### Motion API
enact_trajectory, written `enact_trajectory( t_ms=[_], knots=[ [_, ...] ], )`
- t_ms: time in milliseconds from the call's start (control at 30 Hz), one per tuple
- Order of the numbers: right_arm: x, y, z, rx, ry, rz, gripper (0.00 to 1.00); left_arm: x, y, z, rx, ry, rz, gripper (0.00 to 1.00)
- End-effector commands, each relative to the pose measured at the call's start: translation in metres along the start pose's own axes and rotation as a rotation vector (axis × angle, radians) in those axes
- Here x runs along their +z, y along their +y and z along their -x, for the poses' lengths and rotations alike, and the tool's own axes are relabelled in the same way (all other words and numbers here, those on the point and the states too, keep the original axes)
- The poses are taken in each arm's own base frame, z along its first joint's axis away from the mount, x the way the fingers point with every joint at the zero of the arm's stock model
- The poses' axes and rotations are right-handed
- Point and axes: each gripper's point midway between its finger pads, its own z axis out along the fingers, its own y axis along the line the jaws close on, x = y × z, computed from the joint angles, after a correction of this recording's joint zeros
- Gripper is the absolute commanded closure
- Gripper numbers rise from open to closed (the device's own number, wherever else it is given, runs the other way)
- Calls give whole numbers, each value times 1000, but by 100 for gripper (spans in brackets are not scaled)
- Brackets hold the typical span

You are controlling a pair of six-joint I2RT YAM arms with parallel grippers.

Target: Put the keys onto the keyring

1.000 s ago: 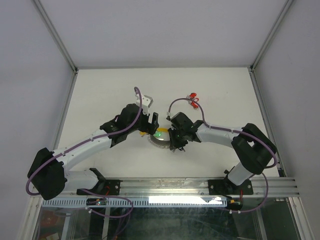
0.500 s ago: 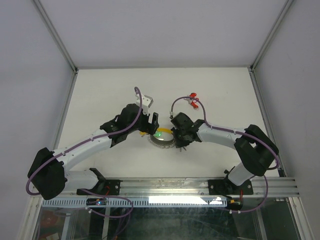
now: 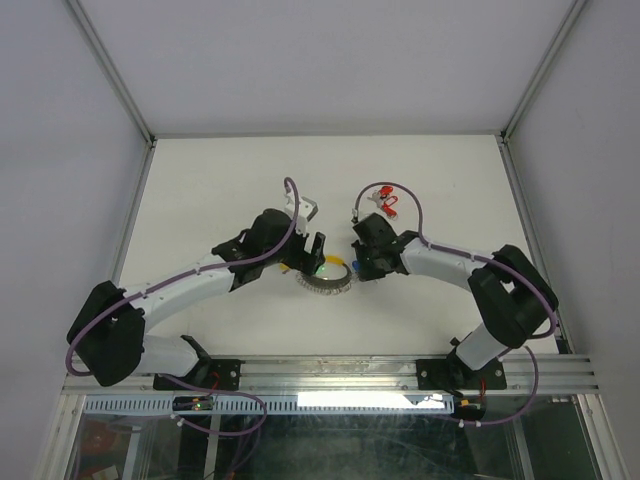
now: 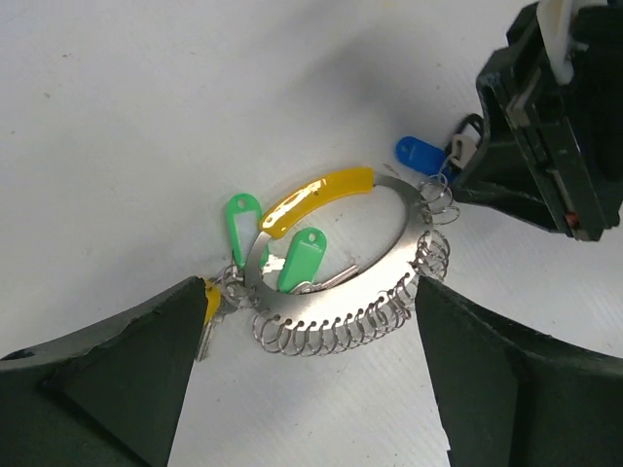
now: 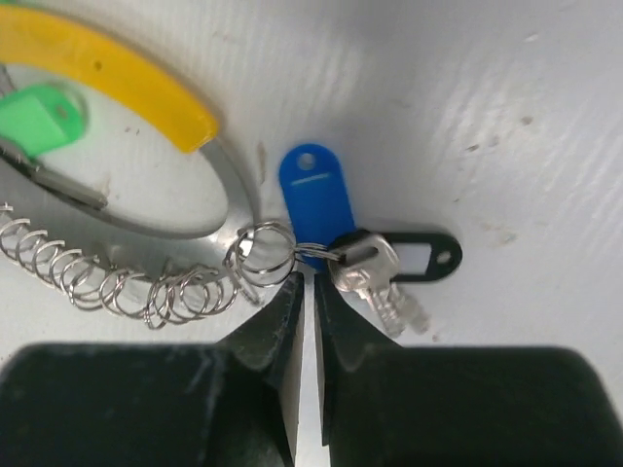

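1. White table; keyring lies flat on it.
2. Left gripper wide open, hovering above keyring, holding nothing.
3. Right gripper nearly closed, tips at blue key just beside keyring; grip unclear.
4. Green keys inside keyring.

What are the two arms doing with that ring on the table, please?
They are threading tagged keys onto the keyring. The left gripper is wide open with its fingers well above the keyring, not gripping it. The right gripper is shut, its tips just below the blue tag, where that tag meets the keyring's small coiled rings. I cannot tell whether it is pinching anything. Green tags lie at the keyring, and red tags lie farther back.
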Motion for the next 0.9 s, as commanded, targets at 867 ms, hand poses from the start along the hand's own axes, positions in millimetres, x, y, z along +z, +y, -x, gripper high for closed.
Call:
enact_trajectory(
  t_ms=[867],
  knots=[
    [-85, -30, 40, 294, -365, 293, 75, 41, -73, -66, 767, 97, -326, 11]
  ],
)
